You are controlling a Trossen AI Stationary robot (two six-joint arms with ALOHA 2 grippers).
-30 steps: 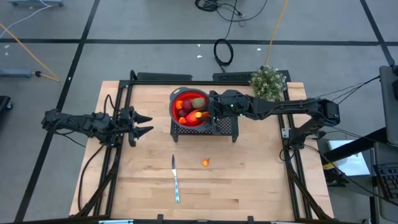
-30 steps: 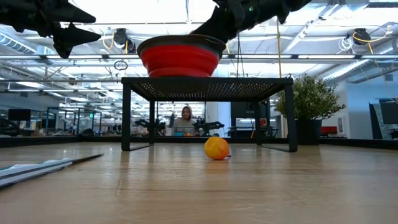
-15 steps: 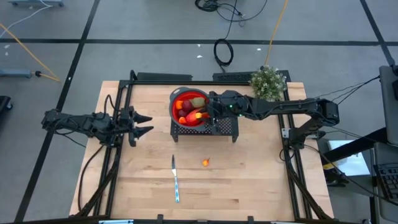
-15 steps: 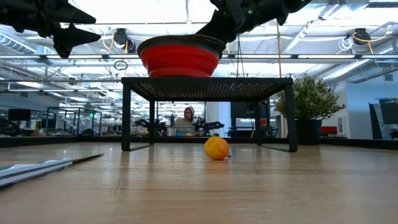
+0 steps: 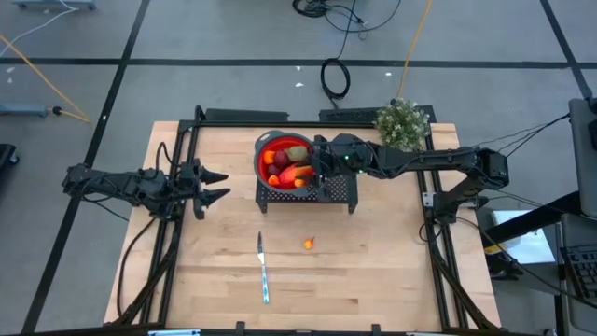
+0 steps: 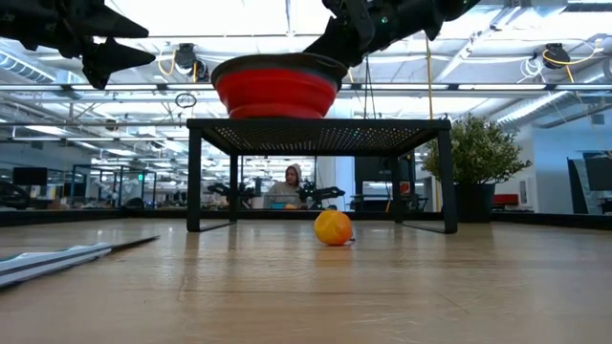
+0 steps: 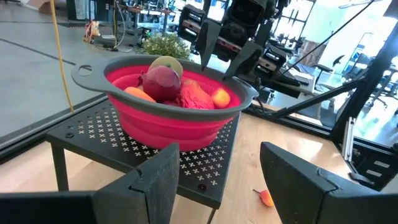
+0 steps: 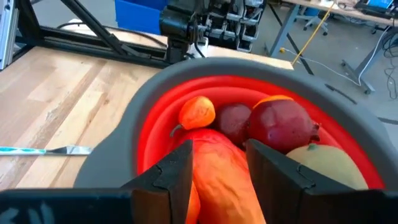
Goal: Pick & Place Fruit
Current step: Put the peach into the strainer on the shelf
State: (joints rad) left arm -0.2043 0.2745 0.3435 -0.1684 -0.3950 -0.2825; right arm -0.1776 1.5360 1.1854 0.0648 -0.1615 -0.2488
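A red bowl with a grey rim [image 5: 264, 149] stands on a black perforated stand [image 5: 336, 191] and holds several fruit. They include a red-orange oval [image 8: 217, 180], a dark red one [image 8: 280, 127], a green-brown one [image 8: 329, 162] and a small orange one [image 8: 198, 112]. My right gripper [image 8: 217, 149] hovers open over the bowl's right rim, one finger on each side of the oval. Another small orange fruit [image 5: 308, 244] lies on the table in front of the stand. My left gripper [image 5: 222, 185] waits open, left of the stand and clear of the table. My right gripper comes slanting down from the table's right, its fingers [image 8: 171, 171] on either side of the red-orange oval's near end [image 8: 214, 162]. I cannot tell whether they touch it. The oval lies in the bowl on the other fruit.
A silver knife with a pale handle [image 5: 264, 271] lies on the table nearer than the stand. A small green plant [image 5: 401, 121] stands at the far right corner. Black frame rails run along the table's left and right sides.
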